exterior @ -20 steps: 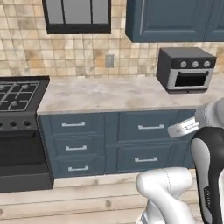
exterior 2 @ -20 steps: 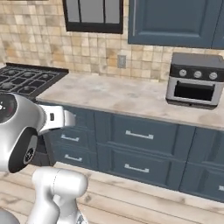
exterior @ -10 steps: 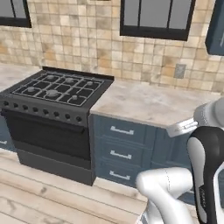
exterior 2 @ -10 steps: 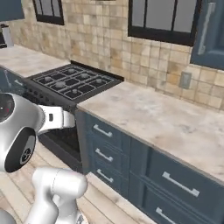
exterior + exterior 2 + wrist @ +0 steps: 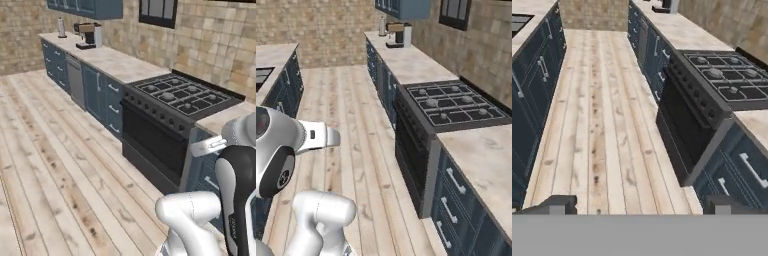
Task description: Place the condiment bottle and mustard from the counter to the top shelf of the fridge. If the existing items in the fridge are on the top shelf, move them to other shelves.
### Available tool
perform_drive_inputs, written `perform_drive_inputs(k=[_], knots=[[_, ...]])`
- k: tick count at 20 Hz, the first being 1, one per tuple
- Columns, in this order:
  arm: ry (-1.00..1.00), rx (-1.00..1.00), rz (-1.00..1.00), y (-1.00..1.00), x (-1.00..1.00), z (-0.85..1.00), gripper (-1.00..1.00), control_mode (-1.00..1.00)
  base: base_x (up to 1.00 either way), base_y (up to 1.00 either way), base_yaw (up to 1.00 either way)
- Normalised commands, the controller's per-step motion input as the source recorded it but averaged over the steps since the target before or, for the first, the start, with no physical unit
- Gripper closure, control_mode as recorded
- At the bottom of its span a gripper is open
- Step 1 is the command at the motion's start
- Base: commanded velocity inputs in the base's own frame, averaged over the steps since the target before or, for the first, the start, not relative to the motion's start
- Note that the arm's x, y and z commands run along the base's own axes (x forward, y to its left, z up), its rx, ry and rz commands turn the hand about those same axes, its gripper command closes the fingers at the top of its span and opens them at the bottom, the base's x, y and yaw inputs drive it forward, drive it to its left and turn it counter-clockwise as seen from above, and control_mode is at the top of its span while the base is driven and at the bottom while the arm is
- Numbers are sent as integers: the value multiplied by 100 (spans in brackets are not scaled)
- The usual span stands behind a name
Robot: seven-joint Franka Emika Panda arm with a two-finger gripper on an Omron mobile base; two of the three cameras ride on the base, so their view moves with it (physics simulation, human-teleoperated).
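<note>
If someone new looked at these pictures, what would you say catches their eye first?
Probably the black stove with its gas burners, set into the long beige counter along the tiled wall. Next, the wide wooden floor running down the room, and the coffee machine at the counter's far end. In the hand view, the open gripper points along that floor, holding nothing.

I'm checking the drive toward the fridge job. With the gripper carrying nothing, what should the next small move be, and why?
Probably keep turning the base to search. The gripper is open and empty above the wooden floor, facing the stove and a counter bearing a coffee machine, not bottles or a fridge.
</note>
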Motion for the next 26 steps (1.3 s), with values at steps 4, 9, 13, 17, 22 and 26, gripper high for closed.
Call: perform_drive_inputs(k=[4,9,13,17,22,26], knots=[[0,0,0,0,0,0,-100,100,96,34,59],[0,0,0,0,0,0,-100,100,100,48,44],[0,0,0,0,0,0,-100,100,100,32,46],[0,0,0,0,0,0,-100,100,97,-1,70],[0,0,0,0,0,0,-100,100,40,-9,93],[0,0,0,0,0,0,-100,100,0,-14,100]])
